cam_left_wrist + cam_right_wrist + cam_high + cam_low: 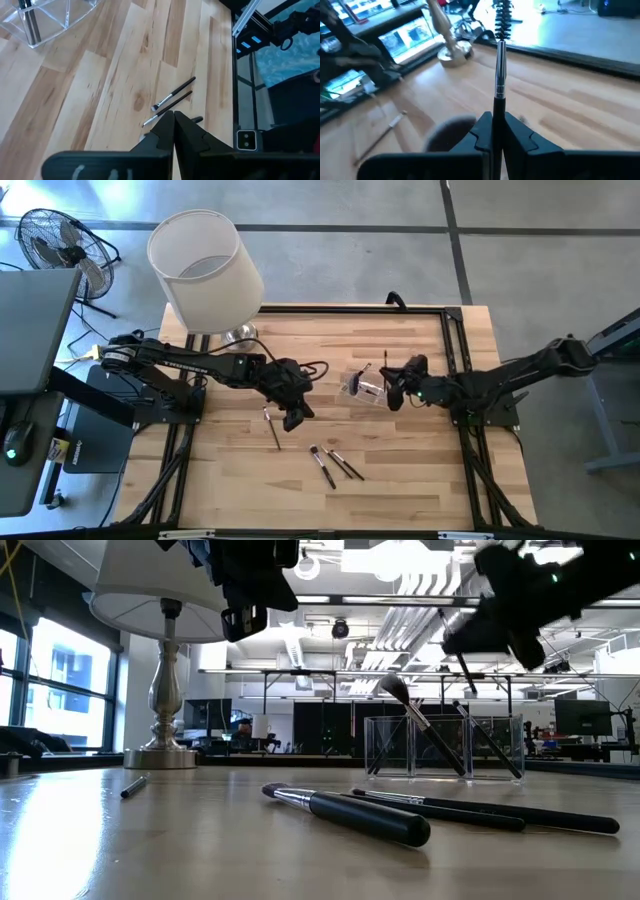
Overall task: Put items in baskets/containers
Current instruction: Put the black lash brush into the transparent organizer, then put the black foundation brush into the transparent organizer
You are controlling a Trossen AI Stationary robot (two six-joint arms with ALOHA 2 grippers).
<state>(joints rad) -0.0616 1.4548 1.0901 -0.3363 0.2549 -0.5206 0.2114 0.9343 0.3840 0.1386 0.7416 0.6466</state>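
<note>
Right pincer [494, 131]: mine, closed on a spiral-tipped brush [499, 65]; the handle is pinched between the jaws, bristle end pointing away from the wrist. It hangs over the clear box [364, 387], toward the right half of the tabletop [420, 480].
Left pincer [173, 131]: mine too, jaws pressed together with nothing between them, raised above the middle of the tabletop.
Clear box: stands right of centre, nearer the far edge; three brushes already lean inside it, one with a fluffy head [393, 687].
Loose brushes: a group of three [334, 463] lies toward the near edge; a single one [272, 428] lies just below my left pincer.
Risk, drop: the held brush is long and the box is small; released off-line, I judge it could strike the rim and roll onto the wood.
Risk, tipping: the box looks light; a nudge from my right fingers or the handle could shift or topple it and spill what is inside.
Risk, crowding: both arms meet near the centre; I judge a careless reach could bring them into contact.
Low view: shows the brushes leaning inside the box and the lamp base [164, 753].
High view: shows both arms' placing and the lampshade [205, 268] by the far left corner.
Right wrist view only: shows the grip itself.
</note>
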